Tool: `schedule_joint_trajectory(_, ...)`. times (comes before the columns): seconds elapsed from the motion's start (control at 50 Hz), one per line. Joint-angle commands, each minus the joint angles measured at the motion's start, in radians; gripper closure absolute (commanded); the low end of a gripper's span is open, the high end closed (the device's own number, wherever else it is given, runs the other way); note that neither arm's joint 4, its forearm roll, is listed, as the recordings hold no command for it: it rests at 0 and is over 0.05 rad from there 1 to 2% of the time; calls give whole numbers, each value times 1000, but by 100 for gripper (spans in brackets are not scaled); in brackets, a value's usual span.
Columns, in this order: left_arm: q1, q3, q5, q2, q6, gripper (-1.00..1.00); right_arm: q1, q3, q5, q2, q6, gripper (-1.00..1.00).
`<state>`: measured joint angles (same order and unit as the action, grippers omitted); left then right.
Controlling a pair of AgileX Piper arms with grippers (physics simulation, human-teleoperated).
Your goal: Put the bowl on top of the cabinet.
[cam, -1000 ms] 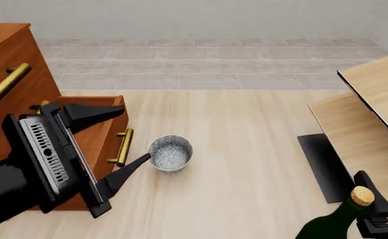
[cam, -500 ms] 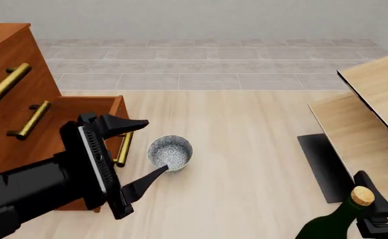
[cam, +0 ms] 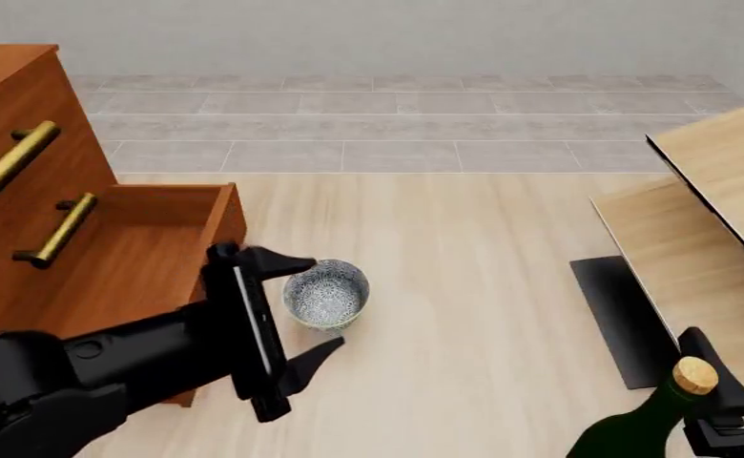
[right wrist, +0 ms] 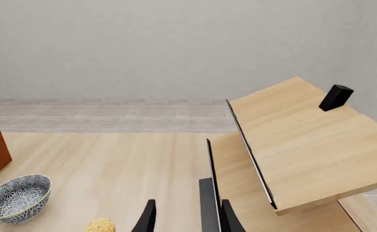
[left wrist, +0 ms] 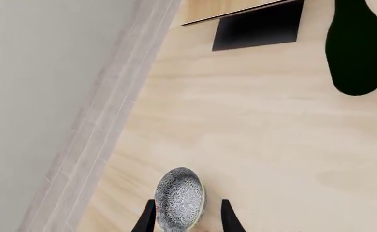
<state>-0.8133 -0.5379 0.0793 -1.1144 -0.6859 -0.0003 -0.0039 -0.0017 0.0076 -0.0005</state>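
Note:
The bowl [cam: 326, 294], small, speckled grey and white, stands upright on the pale table beside the open bottom drawer [cam: 155, 250] of the reddish-brown cabinet [cam: 16, 134]. My left gripper [cam: 325, 302] is open and lying sideways, still above and short of the bowl. In the left wrist view the bowl [left wrist: 180, 198] shows beyond the two fingertips [left wrist: 147, 218]. My right gripper [cam: 729, 412] is low at the front right, and its fingers [right wrist: 147, 216] stand open on nothing. From there the bowl [right wrist: 16, 198] shows far off.
A dark green bottle [cam: 639, 425] with a cork stands just beside the right gripper. Pale wood boards [cam: 715, 200] on a black base [cam: 616, 320] rise at the right. Brass bar handles [cam: 54, 229] stick out of the cabinet's drawer fronts.
The left arm has dropped lower and swung its gripper around, so the fingers are now nearer the bowl but have not reached it. Bowl and right arm have not moved.

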Motion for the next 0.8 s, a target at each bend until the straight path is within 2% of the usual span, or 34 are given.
schedule_joint_trajectory(0.02,18,4,49,-97,-15,-100,0,0,0,0,0,-100)
schedule_joint_trajectory(0.8,93,-20,178,-349,-49,-100,0,0,0,0,0,-100)
